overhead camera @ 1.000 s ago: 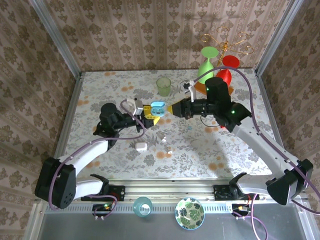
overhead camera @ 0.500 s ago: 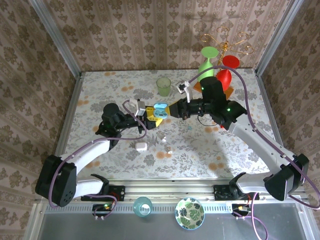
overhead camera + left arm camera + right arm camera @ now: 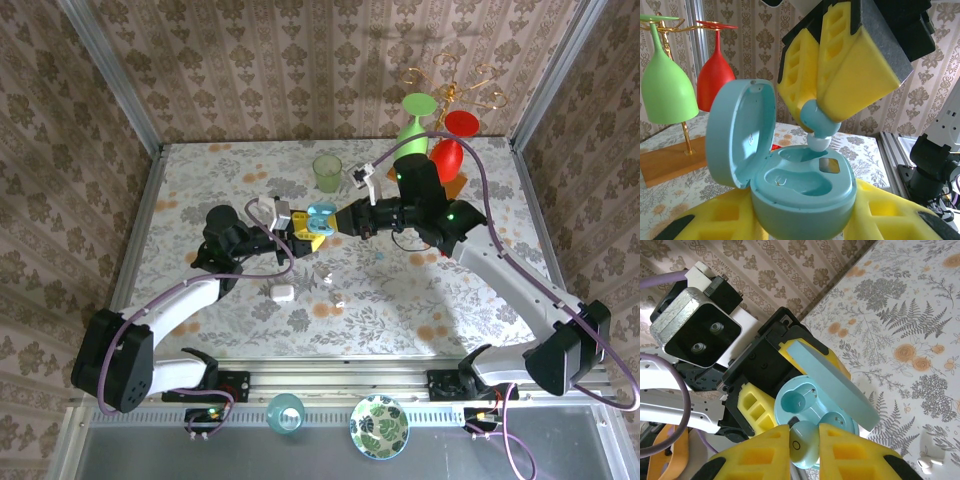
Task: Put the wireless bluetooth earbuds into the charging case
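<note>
Up close, the earbud (image 3: 815, 119) hangs over the open case (image 3: 805, 197) — overhead, indistinct.

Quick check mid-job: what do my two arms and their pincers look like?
Left arm and right arm have white links, black joint housings and a purple cable looping along each. Left pincer and right pincer carry yellow wedge fingers with rectangular cut-outs on black mounts.
</note>
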`<action>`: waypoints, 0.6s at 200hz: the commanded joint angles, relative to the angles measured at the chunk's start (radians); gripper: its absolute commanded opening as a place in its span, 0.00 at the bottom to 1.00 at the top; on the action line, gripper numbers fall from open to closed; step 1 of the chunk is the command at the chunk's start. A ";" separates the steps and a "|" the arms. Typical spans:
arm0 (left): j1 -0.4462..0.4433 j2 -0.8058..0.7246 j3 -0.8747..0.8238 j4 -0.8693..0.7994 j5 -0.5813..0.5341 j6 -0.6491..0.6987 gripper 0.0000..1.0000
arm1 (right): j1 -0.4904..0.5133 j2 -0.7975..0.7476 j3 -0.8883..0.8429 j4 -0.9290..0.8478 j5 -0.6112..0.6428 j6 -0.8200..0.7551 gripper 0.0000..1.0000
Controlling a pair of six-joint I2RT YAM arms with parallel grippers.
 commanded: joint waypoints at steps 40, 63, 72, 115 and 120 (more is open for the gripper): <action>-0.007 0.000 0.029 0.041 0.010 -0.007 0.26 | 0.006 0.015 -0.009 -0.032 0.006 -0.012 0.17; -0.007 -0.001 0.029 0.041 0.010 -0.007 0.26 | 0.006 0.017 -0.006 -0.040 0.020 -0.010 0.19; -0.007 -0.003 0.029 0.041 0.012 -0.007 0.26 | 0.007 0.018 0.001 -0.046 0.026 -0.009 0.21; -0.007 -0.003 0.027 0.044 0.012 -0.007 0.26 | 0.007 0.032 0.016 -0.063 0.038 -0.010 0.22; -0.007 -0.003 0.027 0.044 0.012 -0.007 0.26 | 0.006 0.031 0.017 -0.063 0.037 -0.009 0.23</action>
